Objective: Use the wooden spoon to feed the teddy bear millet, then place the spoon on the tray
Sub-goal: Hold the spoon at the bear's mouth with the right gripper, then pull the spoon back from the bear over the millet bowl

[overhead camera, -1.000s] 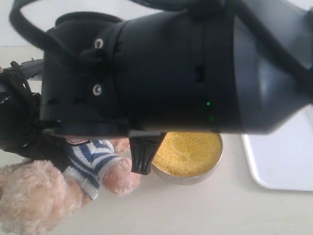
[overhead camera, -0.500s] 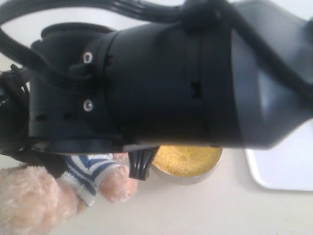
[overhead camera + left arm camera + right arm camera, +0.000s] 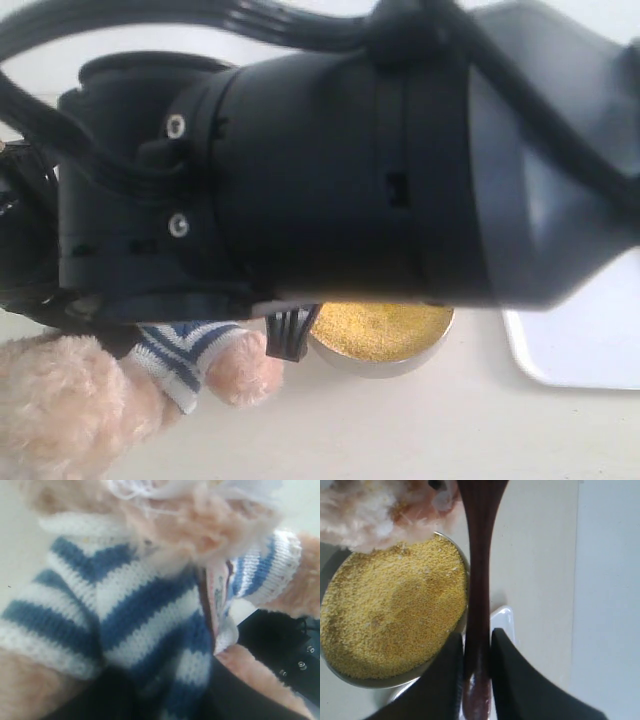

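Up close, our right arm (image 3: 330, 170) fills the exterior frame, the right gripper (image 3: 476, 642) clamped on the thin handle of the wooden spoon (image 3: 479, 570), whose far end sits beside the fur of the teddy bear (image 3: 60, 410). Beyond it, we see the bear lower left, the millet (image 3: 380, 325) in its metal bowl (image 3: 380, 362) lower centre, and the tray (image 3: 580, 340) at right. Our left gripper (image 3: 170, 702), close against the striped shirt (image 3: 125, 610), grasps the bear by it.
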`<state>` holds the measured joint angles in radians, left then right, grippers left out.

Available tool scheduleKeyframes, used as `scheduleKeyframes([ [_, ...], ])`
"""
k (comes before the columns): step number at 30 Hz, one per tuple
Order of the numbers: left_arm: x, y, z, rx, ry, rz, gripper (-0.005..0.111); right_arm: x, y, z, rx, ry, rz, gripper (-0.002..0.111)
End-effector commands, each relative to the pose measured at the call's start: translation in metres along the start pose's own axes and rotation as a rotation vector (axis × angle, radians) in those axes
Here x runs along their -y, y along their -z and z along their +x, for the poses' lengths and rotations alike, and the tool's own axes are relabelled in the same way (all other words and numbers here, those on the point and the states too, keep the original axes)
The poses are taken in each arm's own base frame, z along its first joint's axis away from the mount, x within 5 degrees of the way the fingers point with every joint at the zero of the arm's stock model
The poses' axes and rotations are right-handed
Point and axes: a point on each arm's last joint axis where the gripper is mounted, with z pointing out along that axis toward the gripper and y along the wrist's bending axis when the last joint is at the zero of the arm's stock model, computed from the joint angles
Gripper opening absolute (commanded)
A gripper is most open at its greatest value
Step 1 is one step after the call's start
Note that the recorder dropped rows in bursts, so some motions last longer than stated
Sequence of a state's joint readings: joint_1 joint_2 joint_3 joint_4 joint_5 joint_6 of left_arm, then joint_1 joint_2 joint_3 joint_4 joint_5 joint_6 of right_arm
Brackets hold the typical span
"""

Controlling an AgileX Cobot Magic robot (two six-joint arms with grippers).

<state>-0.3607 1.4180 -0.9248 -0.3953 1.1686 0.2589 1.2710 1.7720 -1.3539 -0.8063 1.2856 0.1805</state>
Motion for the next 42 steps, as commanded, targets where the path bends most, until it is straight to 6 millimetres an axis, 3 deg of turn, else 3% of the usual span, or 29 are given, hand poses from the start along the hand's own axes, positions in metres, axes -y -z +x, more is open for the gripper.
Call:
scheduleKeyframes([
  [1, 0.001, 0.003, -0.011, 0.118, 0.056, 0.004, 0.004, -0.012, 0.017, -0.01, 0.115, 0.041, 0.008, -0.001],
  [16, 0.001, 0.003, -0.011, 0.116, 0.056, 0.004, 0.004, -0.013, 0.022, -0.007, 0.121, -0.001, -0.043, -0.001],
  [21, 0.001, 0.003, -0.011, 0.118, 0.056, 0.004, 0.004, 0.006, 0.034, 0.004, 0.153, -0.07, -0.051, -0.001],
  [30, 0.001, 0.003, -0.011, 0.116, 0.056, 0.004, 0.004, 0.034, 0.032, 0.027, 0.135, -0.194, -0.155, -0.001],
  [38, 0.001, 0.003, -0.01, 0.114, 0.056, 0.005, 0.004, 0.045, 0.023, 0.033, 0.107, -0.23, -0.151, -0.001],
  [42, 0.001, 0.003, -0.01, 0.114, 0.054, 0.003, 0.004, 0.06, 0.004, 0.043, 0.047, -0.288, -0.206, -0.001],
])
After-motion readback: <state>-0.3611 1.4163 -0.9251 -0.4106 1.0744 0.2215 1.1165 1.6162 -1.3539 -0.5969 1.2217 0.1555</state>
